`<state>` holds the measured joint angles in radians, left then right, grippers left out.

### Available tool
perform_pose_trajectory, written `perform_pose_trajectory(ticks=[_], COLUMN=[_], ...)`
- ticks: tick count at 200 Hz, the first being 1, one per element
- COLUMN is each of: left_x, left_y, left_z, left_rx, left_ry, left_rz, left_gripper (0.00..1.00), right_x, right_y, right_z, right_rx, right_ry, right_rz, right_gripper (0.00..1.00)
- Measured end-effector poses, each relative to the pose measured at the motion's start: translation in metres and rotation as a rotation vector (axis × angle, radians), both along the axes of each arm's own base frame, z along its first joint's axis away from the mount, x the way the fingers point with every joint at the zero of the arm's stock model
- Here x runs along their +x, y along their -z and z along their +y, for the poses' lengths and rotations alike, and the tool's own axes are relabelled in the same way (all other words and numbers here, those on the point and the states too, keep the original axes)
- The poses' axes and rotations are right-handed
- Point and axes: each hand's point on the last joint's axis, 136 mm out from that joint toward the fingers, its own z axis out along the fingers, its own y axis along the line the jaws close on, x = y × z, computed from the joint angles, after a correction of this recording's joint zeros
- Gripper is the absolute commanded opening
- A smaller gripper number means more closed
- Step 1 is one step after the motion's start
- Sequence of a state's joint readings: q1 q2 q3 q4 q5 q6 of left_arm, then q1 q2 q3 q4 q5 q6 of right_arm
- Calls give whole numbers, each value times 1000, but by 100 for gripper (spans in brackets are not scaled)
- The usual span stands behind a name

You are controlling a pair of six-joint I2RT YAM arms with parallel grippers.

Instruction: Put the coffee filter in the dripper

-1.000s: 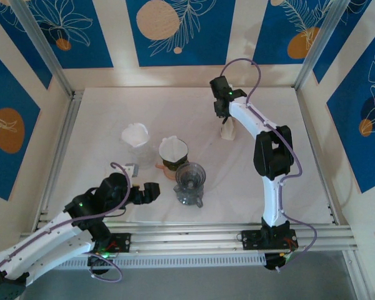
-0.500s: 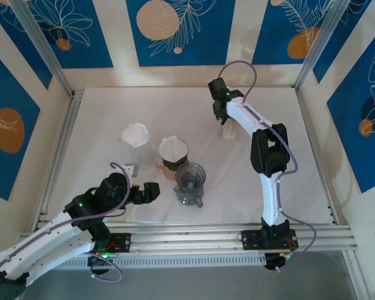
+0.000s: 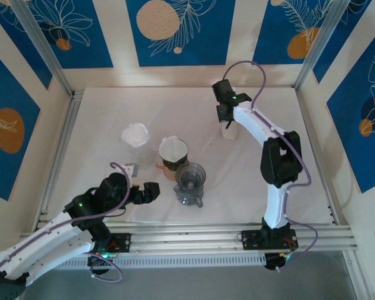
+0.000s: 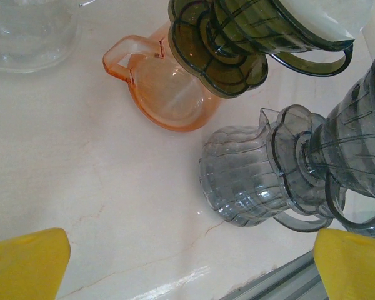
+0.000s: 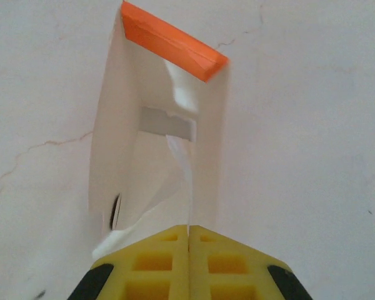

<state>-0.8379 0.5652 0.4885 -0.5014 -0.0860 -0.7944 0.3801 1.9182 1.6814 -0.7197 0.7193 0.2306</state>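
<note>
From above, my right claw [image 3: 226, 119] hangs over the filter box [image 3: 230, 131]. My left claw [image 3: 153, 191] sits just left of the empty dripper [image 3: 190, 177].

At my left wrist, the claw [image 4: 187, 267] is spread wide, with the dripper [image 4: 356, 144] ahead to its right.

At my right wrist, the claw [image 5: 189, 250] is pressed together, pinching the coffee filter [image 5: 179, 167], which is just ahead in the box's open mouth.

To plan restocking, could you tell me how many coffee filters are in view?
3. One filter sits in the clear vessel, one in the green dripper, one is pinched by the right gripper at the box; more may hide inside.
</note>
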Motion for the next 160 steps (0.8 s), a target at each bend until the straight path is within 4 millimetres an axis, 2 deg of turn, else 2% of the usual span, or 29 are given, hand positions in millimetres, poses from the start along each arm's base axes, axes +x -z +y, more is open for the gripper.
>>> perform_pose_trajectory(ticks=[39, 66, 115, 139, 160], left_x=[0, 0, 0, 1, 1], left_y=[-6, -14, -25, -31, -34], left_z=[-2, -2, -2, -3, -3], left_rx=[-10, -21, -34, -34, -36], left_ry=[8, 13, 20, 29, 32], left_rz=[-8, -26, -50, -69, -77], left_gripper=[100, 100, 100, 100, 100], right_x=[-53, -101, -193, -225, -246], right_y=[-55, -89, -157, -175, -176], right_z=[9, 20, 56, 71, 86], right_rx=[73, 133, 310, 391, 439], right_ry=[-25, -77, -271, -336, -379], right_rz=[-105, -149, -157, -82, 34], right_gripper=[0, 0, 0, 0, 0])
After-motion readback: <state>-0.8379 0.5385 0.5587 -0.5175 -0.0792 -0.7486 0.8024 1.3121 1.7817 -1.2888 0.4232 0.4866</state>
